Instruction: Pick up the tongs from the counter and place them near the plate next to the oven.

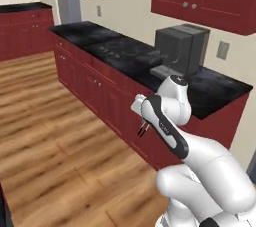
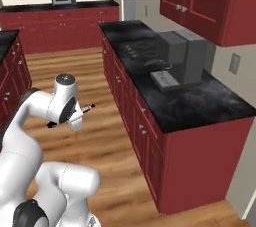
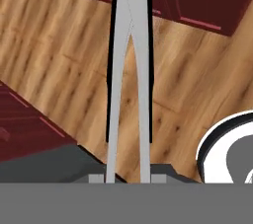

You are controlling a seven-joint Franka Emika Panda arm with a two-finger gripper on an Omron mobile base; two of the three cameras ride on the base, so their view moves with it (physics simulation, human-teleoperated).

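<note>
My gripper is shut on the tongs. Their two thin silver-grey arms run up the hand view from between the fingertips and meet at the joined end near the top, over wood floor. From the left base view, the gripper hangs in front of the red cabinet fronts with the tongs poking down out of it. In the right base view the tongs stick out to the right of the gripper, above the floor. The plate is out of view. A black top at the left edge may be the counter; I cannot tell.
A narrow black-topped wall counter on dark red cabinets runs along the right, bearing a grey box appliance and a flat cooktop patch. Red upper cabinets hang above. Open wood floor lies between the counters.
</note>
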